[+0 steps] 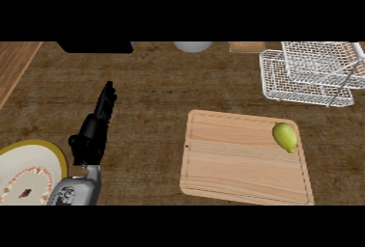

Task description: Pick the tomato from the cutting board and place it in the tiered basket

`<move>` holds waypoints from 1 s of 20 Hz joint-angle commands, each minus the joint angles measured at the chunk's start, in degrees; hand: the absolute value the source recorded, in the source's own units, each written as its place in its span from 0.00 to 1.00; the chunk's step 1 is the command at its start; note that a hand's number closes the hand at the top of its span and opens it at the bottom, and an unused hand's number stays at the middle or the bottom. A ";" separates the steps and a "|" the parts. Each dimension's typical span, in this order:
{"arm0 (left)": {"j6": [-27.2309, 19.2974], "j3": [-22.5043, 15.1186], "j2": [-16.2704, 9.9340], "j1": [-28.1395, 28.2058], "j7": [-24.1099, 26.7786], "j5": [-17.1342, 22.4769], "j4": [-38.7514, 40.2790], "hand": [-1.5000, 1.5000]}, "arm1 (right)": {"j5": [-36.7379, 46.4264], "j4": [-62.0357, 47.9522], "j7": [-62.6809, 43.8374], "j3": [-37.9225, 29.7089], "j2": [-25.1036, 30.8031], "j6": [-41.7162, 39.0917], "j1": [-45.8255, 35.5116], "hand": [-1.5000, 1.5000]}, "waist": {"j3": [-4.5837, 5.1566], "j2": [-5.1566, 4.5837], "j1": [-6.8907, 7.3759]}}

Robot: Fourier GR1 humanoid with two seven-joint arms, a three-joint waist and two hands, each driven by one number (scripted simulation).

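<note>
Brown counter (157,91) lies bare between left hand (96,126), fingers straight, and cutting board (242,159) bearing yellow-green fruit (285,137) near its right edge.

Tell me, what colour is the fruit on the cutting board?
Yellow-green, seen in the head view: the fruit lies near the cutting board's right edge.

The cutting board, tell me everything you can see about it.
The cutting board is a light wooden rectangle with rounded corners and a groove running just inside its edge. It lies flat on the brown counter, slightly turned, below the wire basket. A yellow-green fruit lies on its upper right corner. No hand touches it.
</note>
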State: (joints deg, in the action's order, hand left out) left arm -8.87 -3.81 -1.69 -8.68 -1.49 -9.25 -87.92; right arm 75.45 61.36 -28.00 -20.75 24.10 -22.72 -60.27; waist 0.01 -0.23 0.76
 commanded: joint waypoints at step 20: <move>-1.64 0.08 0.11 -0.91 -3.35 -1.01 -2.52 0.50 | -18.62 -8.06 -1.20 -20.49 4.75 23.18 0.45 0.00 | -0.01 0.47 -0.99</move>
State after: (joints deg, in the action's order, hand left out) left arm -10.28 -4.45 -1.08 -8.84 -3.02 -10.23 -89.07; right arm 58.60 49.97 -26.13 -39.09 27.65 -1.71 -61.10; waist -0.02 -0.03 0.22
